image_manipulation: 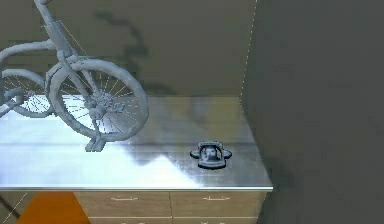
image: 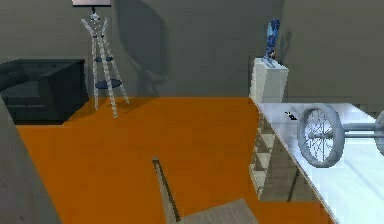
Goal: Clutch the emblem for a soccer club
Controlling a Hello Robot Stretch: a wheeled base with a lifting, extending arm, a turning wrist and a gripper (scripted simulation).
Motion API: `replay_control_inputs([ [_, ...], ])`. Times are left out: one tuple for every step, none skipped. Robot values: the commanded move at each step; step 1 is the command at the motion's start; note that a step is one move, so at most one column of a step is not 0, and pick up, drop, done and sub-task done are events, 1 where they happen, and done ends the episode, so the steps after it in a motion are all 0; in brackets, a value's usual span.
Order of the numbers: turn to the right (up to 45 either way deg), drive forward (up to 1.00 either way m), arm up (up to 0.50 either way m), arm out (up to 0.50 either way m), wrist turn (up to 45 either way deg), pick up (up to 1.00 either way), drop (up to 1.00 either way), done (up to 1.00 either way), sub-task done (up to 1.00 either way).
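We see a small dark rounded object (image_manipulation: 211, 155) lying right of centre in the arm side view on a pale glossy countertop (image_manipulation: 160, 170), well apart from a grey spoked bicycle (image_manipulation: 100, 100) at upper left, and we cannot tell how the gripper's fingers stand.

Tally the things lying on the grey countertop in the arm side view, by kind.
bicycle: 1
small dark object: 1
Total: 2
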Motion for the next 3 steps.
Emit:
replay_control_inputs([
  [0.0,0.0,0.5,0.0,0.0,0.0,0.0,0.0,0.0],
  [0.0,0.0,0.34,0.0,0.0,0.0,0.0,0.0,0.0],
  [0.0,0.0,0.0,0.34,0.0,0.0,0.0,0.0,0.0],
])
